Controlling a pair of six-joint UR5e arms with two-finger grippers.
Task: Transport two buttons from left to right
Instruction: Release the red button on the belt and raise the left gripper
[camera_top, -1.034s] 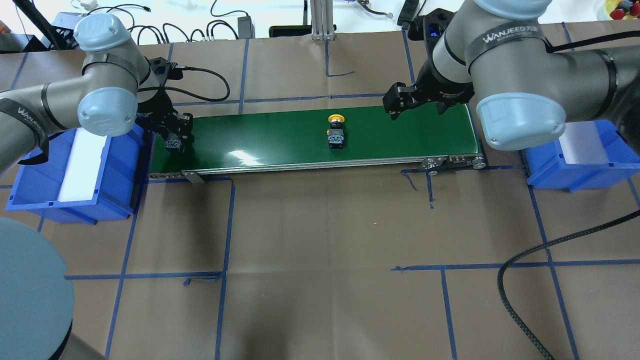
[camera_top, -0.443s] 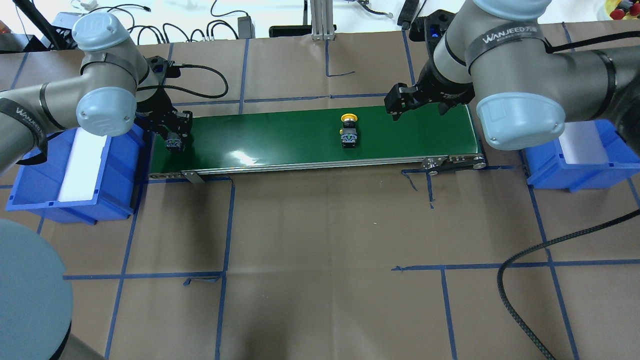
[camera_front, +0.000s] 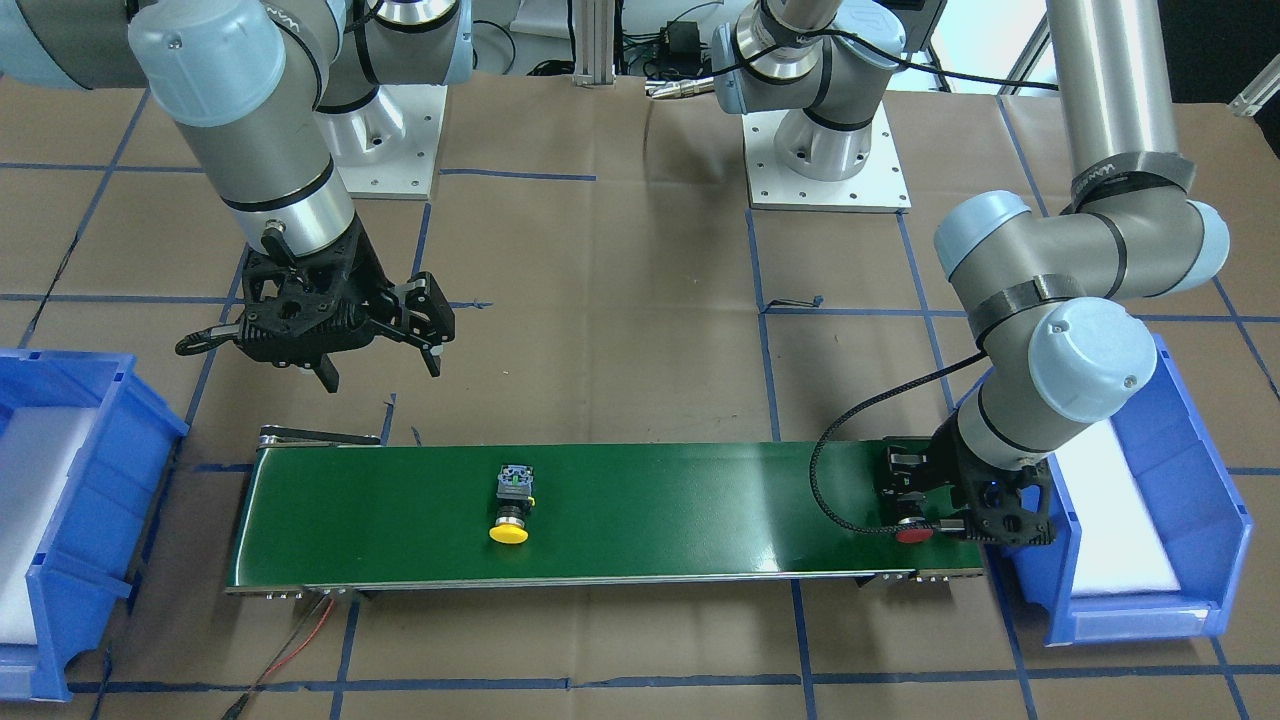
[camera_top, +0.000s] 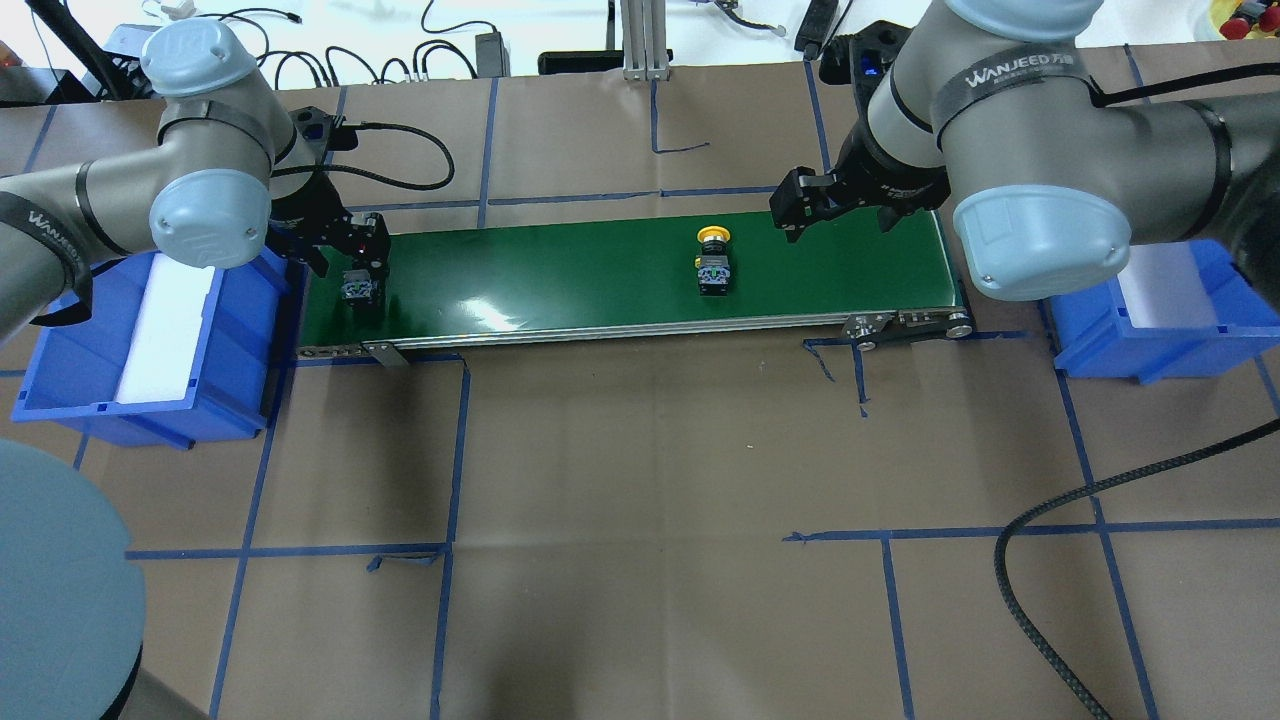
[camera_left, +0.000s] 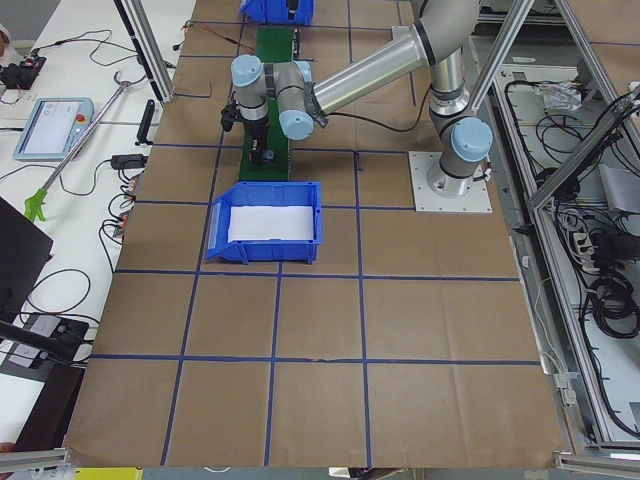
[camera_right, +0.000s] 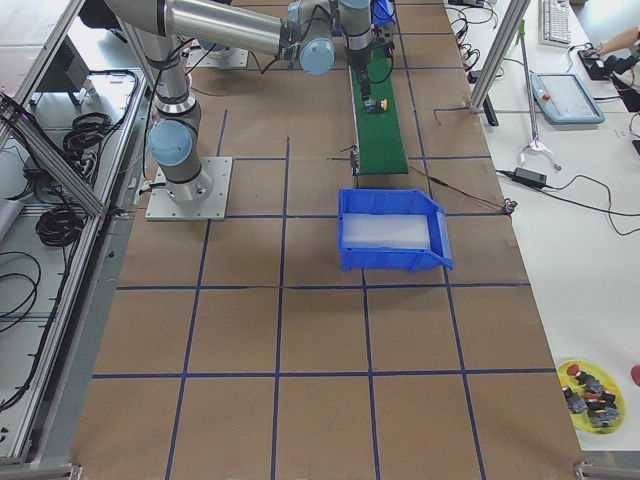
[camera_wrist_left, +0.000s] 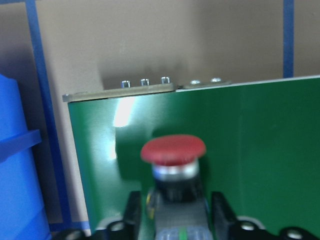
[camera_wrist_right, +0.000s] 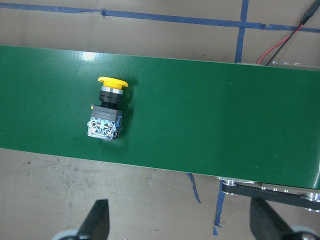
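Observation:
The yellow-capped button (camera_top: 712, 262) lies on its side on the green conveyor belt (camera_top: 580, 285), right of the middle; it also shows in the front view (camera_front: 512, 505) and the right wrist view (camera_wrist_right: 109, 111). The red-capped button (camera_top: 358, 289) lies at the belt's left end, cap away from the robot (camera_front: 914, 533). My left gripper (camera_top: 356, 262) is low over it and open, its fingers (camera_wrist_left: 132, 210) on either side of the button's body (camera_wrist_left: 173, 150). My right gripper (camera_top: 838, 225) hovers open and empty above the belt's right part, right of the yellow button.
A blue bin with a white liner (camera_top: 60, 400) stands at the belt's left end, and another (camera_top: 1100, 345) at its right end. Blue tape lines cross the brown table. A black cable (camera_top: 1040, 520) trails at the front right.
The yellow button has travelled right along the belt. My left gripper has opened and drawn back a little from the red button, which has shifted slightly right. The right gripper has hardly moved.

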